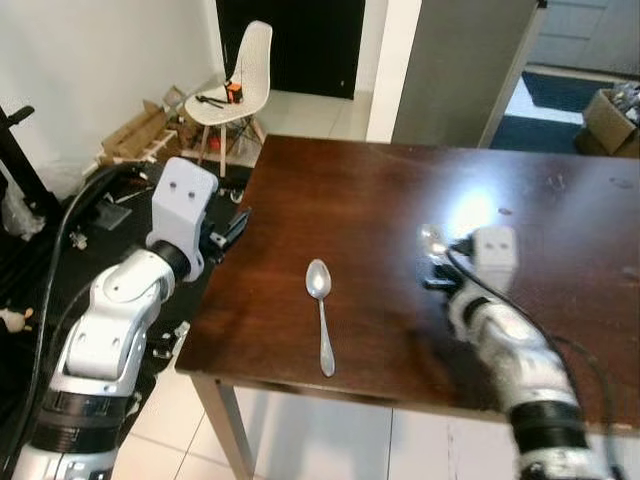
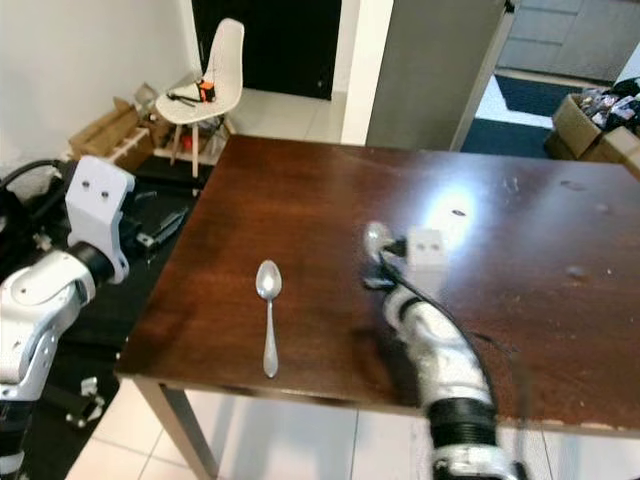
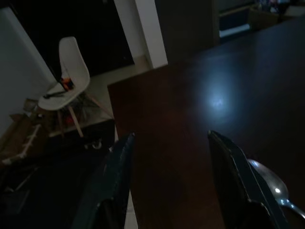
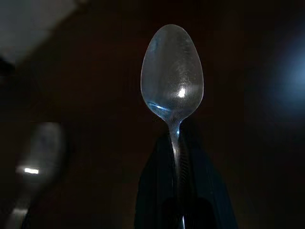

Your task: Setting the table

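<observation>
I saw the right gripper pinching a held spoon above mid-table | a second spoon lay flat near the front edge | left gripper spread beside the left edge | wrist views dim, bowl apparently empty.

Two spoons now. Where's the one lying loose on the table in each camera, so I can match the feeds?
Left eye view: loose spoon near the table's front edge, bowl pointing away.
Right eye view: same place, left of centre.
Left wrist view: bowl beside a finger of the left hand.
Right wrist view: blurred, beside the held spoon.
Shared landmark: the dark table under it.
</observation>
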### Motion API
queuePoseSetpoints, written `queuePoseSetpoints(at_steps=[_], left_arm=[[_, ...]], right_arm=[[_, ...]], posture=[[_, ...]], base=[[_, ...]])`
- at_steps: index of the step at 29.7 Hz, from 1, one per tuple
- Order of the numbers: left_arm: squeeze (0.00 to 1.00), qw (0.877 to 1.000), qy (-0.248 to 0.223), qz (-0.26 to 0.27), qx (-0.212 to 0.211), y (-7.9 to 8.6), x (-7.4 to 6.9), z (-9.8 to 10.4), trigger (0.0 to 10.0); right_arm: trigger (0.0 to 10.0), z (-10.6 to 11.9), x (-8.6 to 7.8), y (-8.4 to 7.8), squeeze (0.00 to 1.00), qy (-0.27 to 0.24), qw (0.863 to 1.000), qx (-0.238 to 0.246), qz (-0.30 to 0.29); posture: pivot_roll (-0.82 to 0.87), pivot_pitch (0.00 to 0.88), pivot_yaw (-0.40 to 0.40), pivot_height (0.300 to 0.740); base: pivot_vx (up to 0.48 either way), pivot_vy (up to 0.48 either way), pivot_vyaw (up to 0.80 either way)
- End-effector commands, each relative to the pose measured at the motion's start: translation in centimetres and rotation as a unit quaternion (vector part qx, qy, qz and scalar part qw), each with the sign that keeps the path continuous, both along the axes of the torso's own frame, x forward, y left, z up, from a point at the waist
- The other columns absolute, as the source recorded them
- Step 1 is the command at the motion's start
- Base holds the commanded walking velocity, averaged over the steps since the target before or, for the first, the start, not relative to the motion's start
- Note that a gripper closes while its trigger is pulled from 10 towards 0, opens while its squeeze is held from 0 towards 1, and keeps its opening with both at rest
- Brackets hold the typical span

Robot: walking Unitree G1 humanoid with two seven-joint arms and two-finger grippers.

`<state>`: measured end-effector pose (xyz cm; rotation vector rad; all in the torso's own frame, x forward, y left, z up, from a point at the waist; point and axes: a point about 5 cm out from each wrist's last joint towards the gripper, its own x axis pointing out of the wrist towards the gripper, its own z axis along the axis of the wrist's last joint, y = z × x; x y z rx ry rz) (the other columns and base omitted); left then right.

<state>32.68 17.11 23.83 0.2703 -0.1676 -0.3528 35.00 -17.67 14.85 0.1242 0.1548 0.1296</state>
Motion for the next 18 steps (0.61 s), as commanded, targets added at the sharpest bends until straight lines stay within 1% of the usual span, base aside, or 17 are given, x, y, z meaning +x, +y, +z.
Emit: queuePoseSetpoints(at_steps=[1, 2, 3, 5, 6, 8, 9, 11, 12, 13, 14, 16, 18], left_arm=[[0.0, 1.0, 0.004, 0.004, 0.003, 0.4, -0.2, -0.1, 10.0], [0.0, 1.0, 0.005, 0.004, 0.004, 0.4, -0.3, -0.1, 10.0], [0.0, 1.0, 0.005, 0.004, 0.004, 0.4, -0.3, -0.1, 10.0], [0.0, 1.0, 0.008, 0.004, 0.004, 0.4, -0.3, -0.4, 10.0], [0.0, 1.0, 0.008, 0.004, 0.004, 0.4, -0.3, -0.4, 10.0], [0.0, 1.0, 0.011, 0.001, 0.002, 0.1, -0.2, -0.5, 10.0], [0.0, 1.0, 0.011, 0.001, 0.002, 0.1, -0.2, -0.5, 10.0], [0.0, 1.0, 0.013, -0.001, -0.001, -0.2, -0.2, -0.6, 10.0], [0.0, 1.0, 0.013, -0.001, -0.001, -0.2, -0.2, -0.6, 10.0], [0.0, 1.0, 0.013, -0.003, -0.004, -0.4, -0.1, -0.7, 10.0], [0.0, 1.0, 0.013, -0.003, -0.005, -0.5, -0.1, -0.7, 10.0], [0.0, 1.0, 0.013, -0.005, -0.007, -0.7, -0.1, -0.7, 10.0], [0.0, 1.0, 0.013, -0.005, -0.008, -0.8, -0.2, -0.7, 10.0]], right_arm=[[10.0, 0.0, -0.9, 0.4, 0.0, 0.01, 1.0, 0.008, -0.005], [10.0, -0.2, -1.6, 1.2, 0.0, 0.017, 1.0, 0.013, 0.0], [10.0, -0.2, -1.6, 1.2, 0.0, 0.017, 1.0, 0.013, 0.0], [10.0, -0.9, -3.1, 2.8, 0.0, 0.035, 0.999, 0.014, 0.022], [10.0, -0.9, -3.1, 2.8, 0.0, 0.035, 0.999, 0.014, 0.022], [10.0, -2.0, -4.5, 4.1, 0.0, 0.064, 0.997, 0.016, 0.033], [10.0, -2.0, -4.5, 4.1, 0.0, 0.064, 0.997, 0.016, 0.033], [10.0, -3.1, -5.2, 5.0, 0.0, 0.093, 0.995, 0.027, 0.037], [10.0, -3.1, -5.2, 5.0, 0.0, 0.093, 0.995, 0.027, 0.037], [10.0, -3.9, -4.9, 6.1, 0.0, 0.106, 0.992, 0.052, 0.051], [10.0, -4.1, -4.6, 6.4, 0.0, 0.106, 0.991, 0.064, 0.056], [10.0, -4.1, -3.8, 7.0, 0.0, 0.1, 0.991, 0.066, 0.06], [10.0, -3.9, -3.6, 7.3, 0.0, 0.104, 0.99, 0.073, 0.06]], posture=[[0.02, 0.019, 0.066, 0.74], [0.02, 0.02, 0.065, 0.74], [0.02, 0.02, 0.065, 0.74], [0.01, 0.023, 0.063, 0.74], [0.01, 0.023, 0.063, 0.74], [0.0, 0.024, 0.057, 0.74], [0.0, 0.024, 0.057, 0.74], [-0.01, 0.023, 0.056, 0.74], [-0.01, 0.023, 0.056, 0.74], [0.0, 0.02, 0.053, 0.74], [0.0, 0.02, 0.053, 0.74], [0.0, 0.016, 0.052, 0.74], [0.0, 0.015, 0.051, 0.74]], base=[[0.0, 0.0, 0.0], [0.0, 0.0, 0.0], [0.0, 0.0, 0.0], [0.0, 0.0, 0.0], [0.0, 0.0, 0.0], [0.0, 0.0, 0.0], [0.0, 0.0, 0.0], [0.0, 0.0, 0.0], [0.0, 0.0, 0.0], [0.0, 0.0, 0.0], [0.0, 0.0, 0.0], [0.0, 0.0, 0.0], [0.0, 0.0, 0.0]])
